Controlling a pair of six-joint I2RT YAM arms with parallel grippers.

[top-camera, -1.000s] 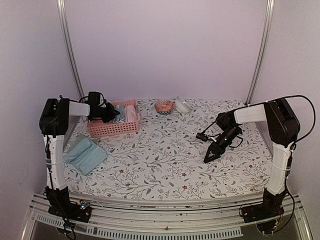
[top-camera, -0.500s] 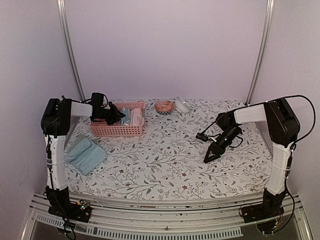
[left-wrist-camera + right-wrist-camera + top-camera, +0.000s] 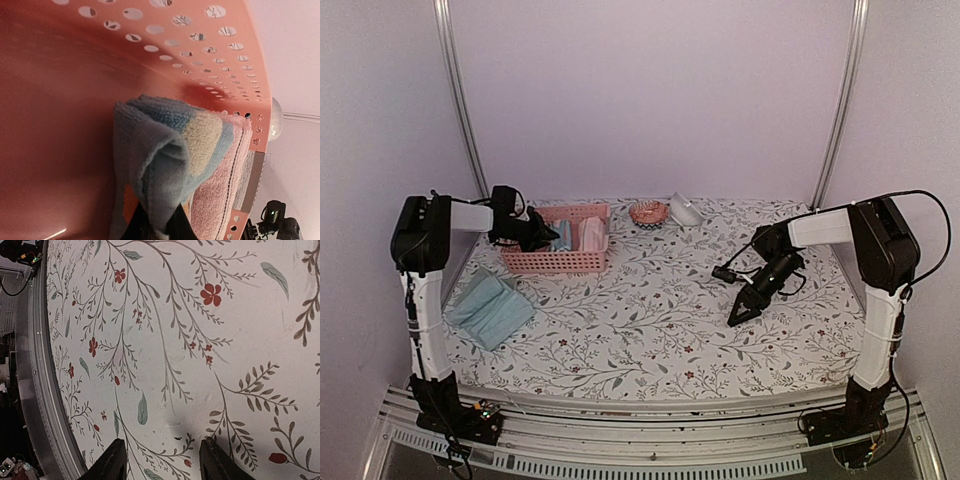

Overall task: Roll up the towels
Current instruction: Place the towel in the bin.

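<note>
As left pincer (image 3: pixel 157 224) grips blue towel (image 3: pixel 165 150), basket (image 3: pixel 60 125) — pink towel (image 3: pixel 220 185) inside

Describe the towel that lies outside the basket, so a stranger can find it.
On the flowered table, look near the left edge, in front of the pink basket. The pale teal towel lies flat there; the other towels sit inside the basket.

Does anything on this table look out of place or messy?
The teal towel and the tipped white bowl: the towel lies askew and unrolled by the left edge, outside the basket. The left gripper pinches a bunched blue towel inside.
</note>
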